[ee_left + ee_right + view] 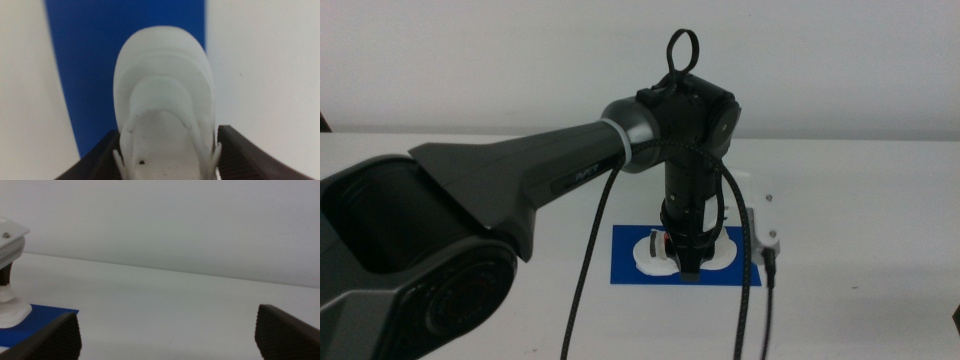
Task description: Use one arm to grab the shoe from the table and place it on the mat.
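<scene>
Writing: only legible-ish mark is a small pale logo on the left arm (490, 185) forearm shell, too small to read. No labels seen on the shoe or mat.

Middle view: left arm reaches in from the left, wrist pointing straight down over the blue mat (625, 262). Left gripper (688, 268) is down at the white shoe (653, 255), which sits on the mat; the arm column hides most of the shoe, only white sole edges and a bit of dark grey strap show either side. Black cables hang from the wrist to the table (860, 250). A white camera bracket sticks out beside the wrist.

Left wrist view: rounded end of the shoe (162, 90) fills the frame, thick white sole, smooth matte, one tiny dark speck on the footbed. Mat (85, 65) is under it, table (265, 70) on both sides. Both dark jaws sit tight against the shoe's sides, so the left gripper (167, 155) is clamped on it. Straps not visible here.

Right wrist view: right gripper (167, 340) is well apart from the work, jaws spread wide, nothing between them. It sees a mat corner (45, 317), white table (175, 305), and the white shoe edge (12, 311) at the frame's side.
</scene>
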Motion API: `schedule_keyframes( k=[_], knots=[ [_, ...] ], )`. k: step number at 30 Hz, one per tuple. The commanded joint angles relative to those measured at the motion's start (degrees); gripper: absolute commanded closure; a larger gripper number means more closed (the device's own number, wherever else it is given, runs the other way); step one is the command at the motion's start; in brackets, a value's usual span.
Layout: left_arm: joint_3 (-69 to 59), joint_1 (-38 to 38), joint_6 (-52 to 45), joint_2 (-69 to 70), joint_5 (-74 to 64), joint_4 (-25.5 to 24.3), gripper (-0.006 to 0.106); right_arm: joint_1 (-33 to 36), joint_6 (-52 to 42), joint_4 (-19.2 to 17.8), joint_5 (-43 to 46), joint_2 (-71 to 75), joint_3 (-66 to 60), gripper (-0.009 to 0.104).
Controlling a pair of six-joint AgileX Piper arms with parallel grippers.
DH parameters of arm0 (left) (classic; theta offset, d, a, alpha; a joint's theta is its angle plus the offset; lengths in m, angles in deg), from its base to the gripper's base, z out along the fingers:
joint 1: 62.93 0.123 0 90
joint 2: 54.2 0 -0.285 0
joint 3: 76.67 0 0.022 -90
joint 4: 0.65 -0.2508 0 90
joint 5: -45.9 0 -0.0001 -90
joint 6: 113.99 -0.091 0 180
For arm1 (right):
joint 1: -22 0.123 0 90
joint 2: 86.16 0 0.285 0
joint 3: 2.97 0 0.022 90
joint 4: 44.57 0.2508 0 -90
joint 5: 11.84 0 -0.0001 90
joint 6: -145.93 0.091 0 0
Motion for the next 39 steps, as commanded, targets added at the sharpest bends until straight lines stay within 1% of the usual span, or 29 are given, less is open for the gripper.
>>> schedule_keyframes(
  k=[1,10,13,22,33,36,39],
  knots=[
    [0.4,-0.4,-4.9,-0.1,-3.8,-0.2,0.102,0.0,0.0,-0.1,0.4,2.2,-2.4,0.002],
    [0.4,-0.4,-3.6,-1.1,2.8,-0.4,0.102,0.0,0.0,-0.1,0.4,2.2,-2.4,0.002],
    [0.4,-0.4,-1.7,-1.2,4.6,-1.2,0.102,0.0,0.0,-0.1,0.4,2.2,-2.4,0.002],
    [0.4,-0.4,-0.5,-1.6,4.7,-3.1,0.102,0.0,0.0,-0.1,0.4,2.2,-2.4,0.002],
    [0.4,-0.5,1.2,-4.4,5.9,-3.3,0.102,0.0,0.0,-0.1,0.4,2.2,-2.4,0.002],
    [0.4,-0.6,1.2,-4.6,5.9,-3.3,0.098,0.0,0.0,-0.1,0.4,2.2,-2.4,0.002],
    [0.4,-0.9,1.2,-4.6,5.1,-4.3,0.080,0.0,0.0,-0.1,0.4,2.2,-2.4,0.002]
  ],
)
